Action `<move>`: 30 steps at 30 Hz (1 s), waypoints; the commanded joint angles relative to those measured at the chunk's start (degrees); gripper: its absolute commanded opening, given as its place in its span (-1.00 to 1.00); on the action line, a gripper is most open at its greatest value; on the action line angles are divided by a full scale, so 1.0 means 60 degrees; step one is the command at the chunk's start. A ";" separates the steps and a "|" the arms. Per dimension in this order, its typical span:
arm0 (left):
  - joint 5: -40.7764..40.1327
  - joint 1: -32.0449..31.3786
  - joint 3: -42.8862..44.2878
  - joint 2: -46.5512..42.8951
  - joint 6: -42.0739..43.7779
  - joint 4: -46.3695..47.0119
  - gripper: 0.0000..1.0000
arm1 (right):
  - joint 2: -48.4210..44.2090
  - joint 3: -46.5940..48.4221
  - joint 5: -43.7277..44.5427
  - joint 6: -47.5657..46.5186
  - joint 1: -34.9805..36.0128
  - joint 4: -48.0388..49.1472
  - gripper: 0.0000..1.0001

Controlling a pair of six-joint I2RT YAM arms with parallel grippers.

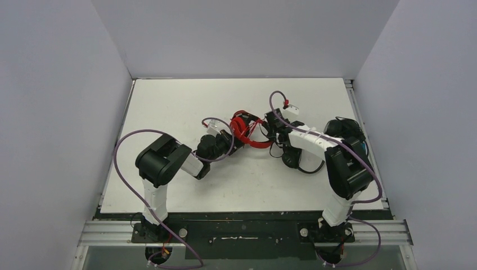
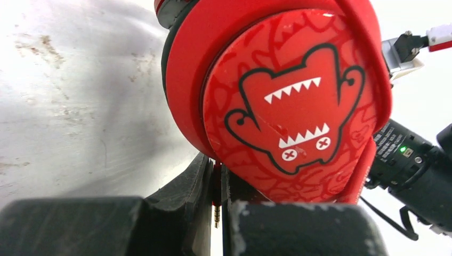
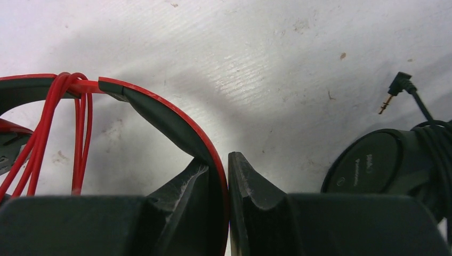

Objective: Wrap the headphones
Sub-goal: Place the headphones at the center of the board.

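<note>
**Headphones pinched at both ends**

I see the red headphones (image 1: 245, 128) in the middle of the white table (image 1: 180, 107), between my two grippers.

My left gripper (image 2: 218, 186) is clamped tight on the thin red cord (image 2: 217, 178) right at its end. The small gold plug (image 2: 217, 214) pokes out below the ribbed black fingers (image 2: 186, 192). Just above it, filling the left wrist view, is a glossy red oval earcup (image 2: 288, 101). It is printed with a black-outlined monster with jagged white teeth, and a dark rim runs behind it.

My right gripper (image 3: 227, 181) is closed on the headband (image 3: 160, 114). The band is a thin curved strip, red along its outer edge and matte black inside, and it is squeezed between two scuffed, wedge-shaped fingers (image 3: 250, 181). Several loops of cord hang round the band further left in that view.

To the right of that gripper the black headphones (image 3: 370, 170) lie on the table. I can see a smooth round cup with cable wound about it. An angled jack (image 3: 397, 88) with a gold tip lies loose nearby.

From above, that pair sits under my right forearm. A third dark pair (image 1: 346, 129) lies beyond it near the right edge, and I cannot make out its details. The tabletop looks dull, scuffed and speckled.
</note>
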 commanded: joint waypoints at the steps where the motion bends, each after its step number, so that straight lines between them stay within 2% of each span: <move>1: 0.0192 -0.0160 0.0254 0.0079 -0.0517 -0.0334 -1.00 | 0.0583 0.0523 0.2235 0.0691 -0.0246 0.1403 -1.00; 10: 0.0147 -0.0209 0.0616 0.0452 -0.0531 -0.1019 -1.00 | 0.1663 0.1162 0.3936 -0.0374 0.0222 0.1677 -1.00; 11: 0.0091 -0.0209 0.0535 0.0453 -0.0562 -0.0970 -0.94 | 0.1737 0.1200 0.4063 -0.0448 0.0258 0.1694 -1.00; 13: -0.0030 -0.0201 0.0282 0.0383 -0.0654 -0.0844 -0.82 | 0.1890 0.1245 0.4119 -0.0524 0.0274 0.1757 -1.00; 19: -0.0060 -0.0201 -0.0382 -0.0111 -0.0472 -0.0987 -0.67 | 0.2299 0.1428 0.4063 -0.0996 0.0348 0.1950 -1.00; 27: -0.0051 -0.0150 -0.0910 -0.0782 -0.0164 -0.1229 -0.67 | 0.2620 0.1722 0.4116 -0.1352 0.0460 0.1731 -1.00; 30: -0.0119 -0.0118 -0.1050 -0.1337 0.0209 -0.1788 -0.67 | 0.2629 0.1793 0.4091 -0.1333 0.0419 0.1559 -0.81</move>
